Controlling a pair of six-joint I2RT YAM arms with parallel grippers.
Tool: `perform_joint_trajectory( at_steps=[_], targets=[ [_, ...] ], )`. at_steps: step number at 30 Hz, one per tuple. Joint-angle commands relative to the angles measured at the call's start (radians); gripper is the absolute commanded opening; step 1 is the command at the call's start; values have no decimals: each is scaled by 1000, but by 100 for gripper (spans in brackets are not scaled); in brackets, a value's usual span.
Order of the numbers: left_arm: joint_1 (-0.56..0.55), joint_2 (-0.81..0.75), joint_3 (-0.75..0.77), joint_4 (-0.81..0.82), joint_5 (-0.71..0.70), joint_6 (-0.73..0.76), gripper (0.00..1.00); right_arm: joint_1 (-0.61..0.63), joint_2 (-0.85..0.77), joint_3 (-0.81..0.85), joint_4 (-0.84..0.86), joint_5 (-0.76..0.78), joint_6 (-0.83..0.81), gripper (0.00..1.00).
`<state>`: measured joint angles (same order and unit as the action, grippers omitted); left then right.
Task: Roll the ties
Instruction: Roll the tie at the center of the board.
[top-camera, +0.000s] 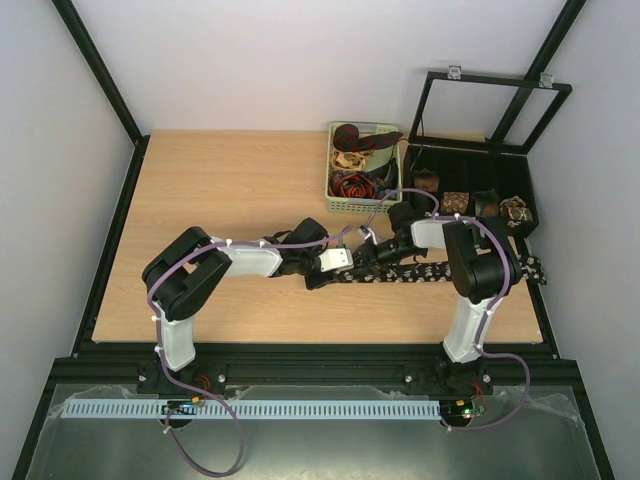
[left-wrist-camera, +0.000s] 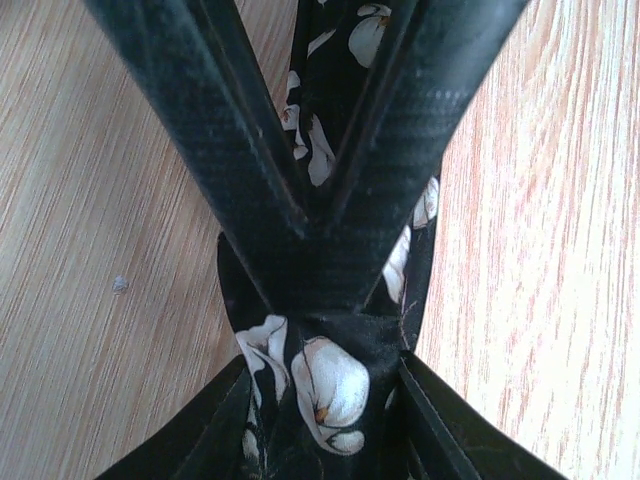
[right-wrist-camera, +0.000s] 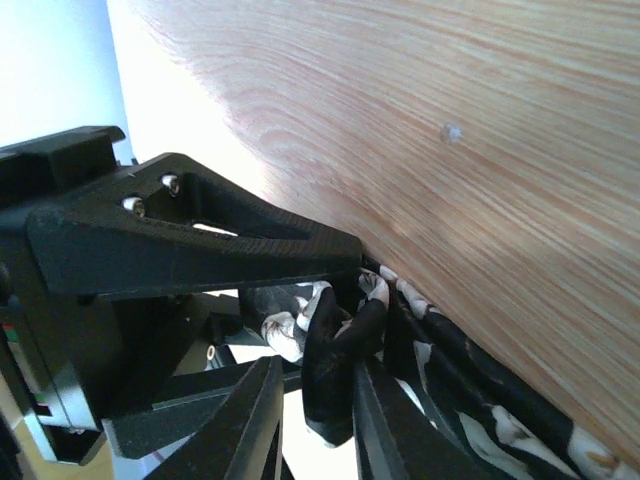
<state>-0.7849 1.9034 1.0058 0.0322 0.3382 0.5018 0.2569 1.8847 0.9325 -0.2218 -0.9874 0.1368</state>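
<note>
A black tie with white flowers (top-camera: 470, 270) lies stretched along the table from the middle to the right edge. Its left end is bunched up where both grippers meet. My left gripper (top-camera: 350, 268) is open around this bunched end; in the left wrist view (left-wrist-camera: 322, 365) the fabric (left-wrist-camera: 330, 390) fills the gap between its fingers. My right gripper (top-camera: 385, 252) pinches the same fold from the other side (right-wrist-camera: 330, 355). Its fingers (left-wrist-camera: 250, 170) cross as a closed V over the tie. The tie (right-wrist-camera: 480, 400) trails off along the wood.
A green basket (top-camera: 340, 200) with loose red, beige and dark ties stands behind the grippers. A black compartment tray (top-camera: 490, 180) with its lid raised holds several rolled ties (top-camera: 455, 202) at the back right. The tie's far end reaches the table's right edge (top-camera: 540, 275).
</note>
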Motion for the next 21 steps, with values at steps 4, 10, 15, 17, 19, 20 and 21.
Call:
perform_joint_trajectory(
  at_steps=[4,10,15,17,19,20,21],
  targets=[
    [8,15,-43,-67,-28,19,38,21,33,23,-106,60,-74,4],
    [23,6,-55,-48,-10,1,51,21,19,6,-143,145,-106,1],
    [46,-92,-122,-3,47,-16,63,23,36,0,-84,203,-73,1],
    [64,-126,-155,11,75,-22,63,22,49,-1,-88,215,-80,1],
    [77,-138,-166,16,99,-35,62,24,48,-11,-78,227,-85,1],
    [78,-133,-163,12,103,-40,62,24,48,-15,-74,233,-85,1],
    [78,-123,-155,8,106,-49,61,24,48,-18,-72,237,-88,1]
  ],
)
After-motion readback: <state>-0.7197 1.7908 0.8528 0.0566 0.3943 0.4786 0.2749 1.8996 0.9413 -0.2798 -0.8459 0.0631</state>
